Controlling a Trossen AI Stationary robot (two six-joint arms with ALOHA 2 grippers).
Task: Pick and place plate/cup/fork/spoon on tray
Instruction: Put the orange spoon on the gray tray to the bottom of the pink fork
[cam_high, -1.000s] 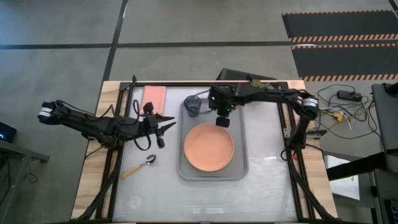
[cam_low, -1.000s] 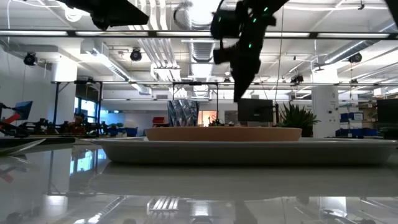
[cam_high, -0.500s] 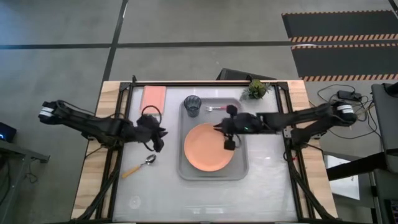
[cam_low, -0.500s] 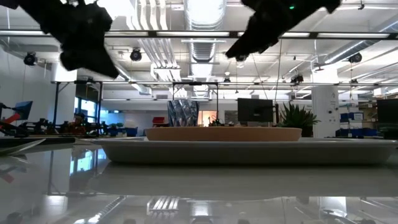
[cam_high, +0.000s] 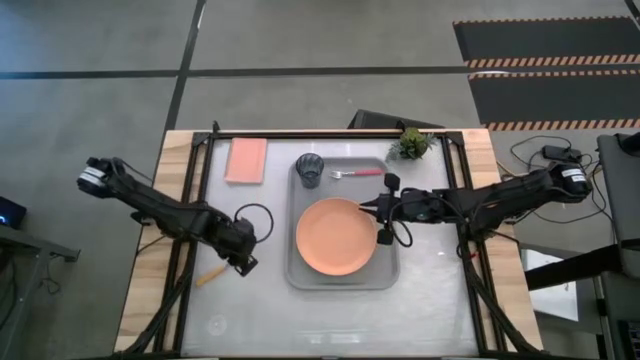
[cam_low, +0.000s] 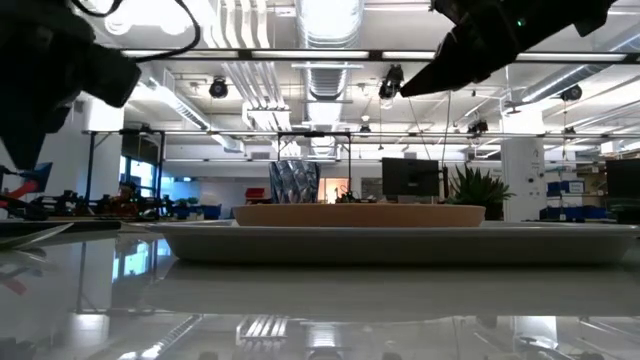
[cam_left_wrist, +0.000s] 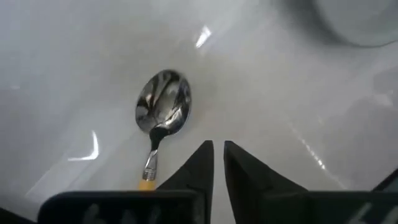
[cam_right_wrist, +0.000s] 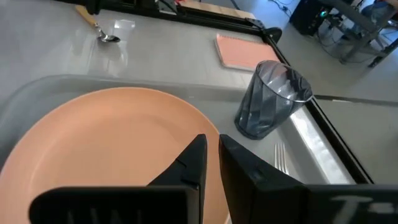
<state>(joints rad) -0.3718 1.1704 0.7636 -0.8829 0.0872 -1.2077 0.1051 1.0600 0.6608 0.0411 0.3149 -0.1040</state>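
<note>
Silver-bowled spoon (cam_left_wrist: 161, 111) is lying on the bare table left of the tray (cam_high: 304, 271), tan handle pointing away from it. I'm seeing my left gripper (cam_left_wrist: 217, 155) hanging right over it, arm stretched low across the table, fingers nearly pressed together and holding nothing. Plate (cam_high: 336, 236), cup (cam_high: 310, 170) and fork (cam_high: 356, 174) are all sitting on the tray. My right gripper (cam_high: 384, 214) is reaching in sideways over the plate's edge, fingers close together too, empty.
</note>
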